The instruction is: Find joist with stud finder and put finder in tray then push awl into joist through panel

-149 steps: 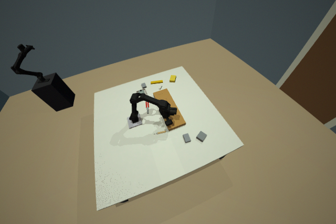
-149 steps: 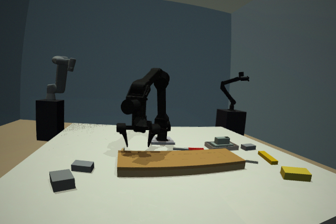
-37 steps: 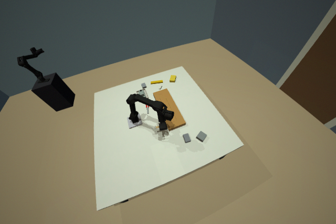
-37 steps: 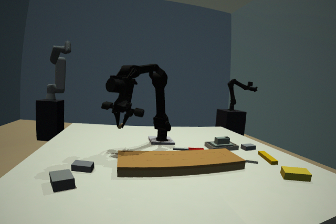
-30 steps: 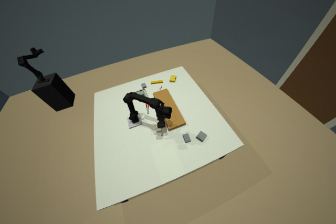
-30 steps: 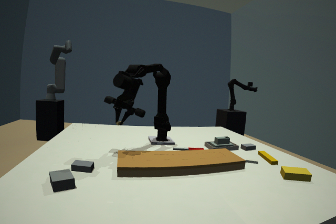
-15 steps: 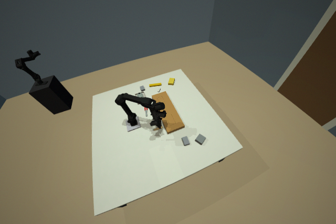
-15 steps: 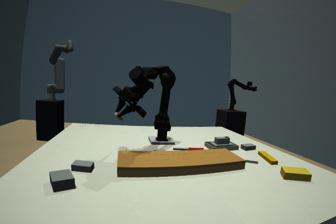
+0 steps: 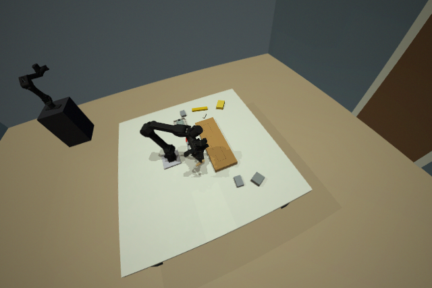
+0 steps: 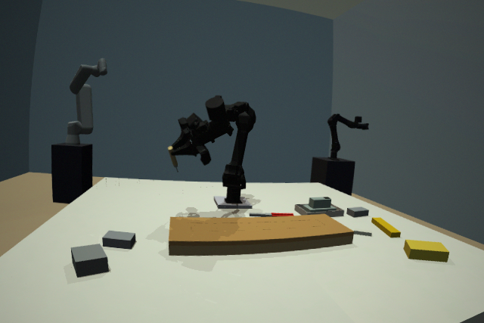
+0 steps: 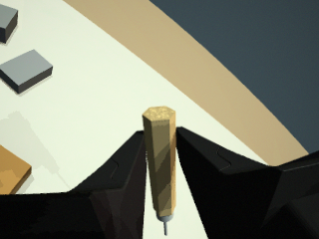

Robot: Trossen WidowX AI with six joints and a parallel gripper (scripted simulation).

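Note:
My gripper [image 11: 159, 135] [image 10: 172, 151] is shut on the awl [image 11: 160, 164] [image 10: 173, 156] [image 9: 200, 163], gripping its wooden handle. The awl is in the air, well above the table, its metal tip pointing down and slightly tilted in the exterior view. It is off to one side of the floor panel [image 9: 224, 148] [image 10: 249, 231] [image 11: 11, 171], close to its near end. The panel lies flat, with dashed lines on its top. The stud finder [image 10: 319, 202] [image 9: 179, 122] sits in the tray [image 10: 338, 212]. The joist is hidden.
Two grey blocks [image 9: 238, 181] [image 9: 258, 179] lie near the panel's near end. A red and grey tool [image 10: 281, 214] lies behind the panel. A small grey block [image 10: 358, 212], a yellow bar [image 10: 386, 227], a yellow block [image 10: 426, 250] and a thin grey piece [image 10: 362, 233] lie by the far end.

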